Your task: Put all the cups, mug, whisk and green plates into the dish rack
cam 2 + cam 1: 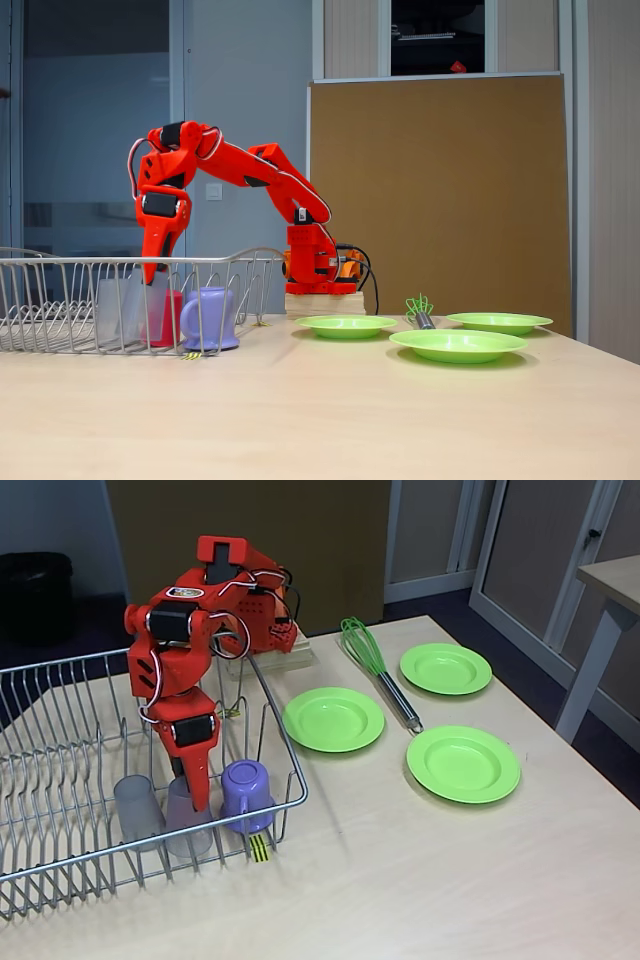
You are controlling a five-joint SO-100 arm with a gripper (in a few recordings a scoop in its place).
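The dish rack (60,742) (80,262) stands at the left. In it are a translucent grey cup (138,810) (113,310), a second grey cup (184,825) and the upturned purple mug (247,792) (210,318). A red cup (168,318) shows between them. My red gripper (197,790) (152,275) points down into the rack, its fingers at the rim of the second grey cup. It grips that cup. Three green plates (333,719) (446,668) (463,763) lie on the table at the right. The green whisk (378,672) (419,309) lies between them.
The arm's base sits on a wooden block (285,652) (325,303) at the table's far edge, behind the rack's right end. A yellow-black tape mark lies on the table at the rack's front. Bare tabletop (400,880) spreads in front of the plates.
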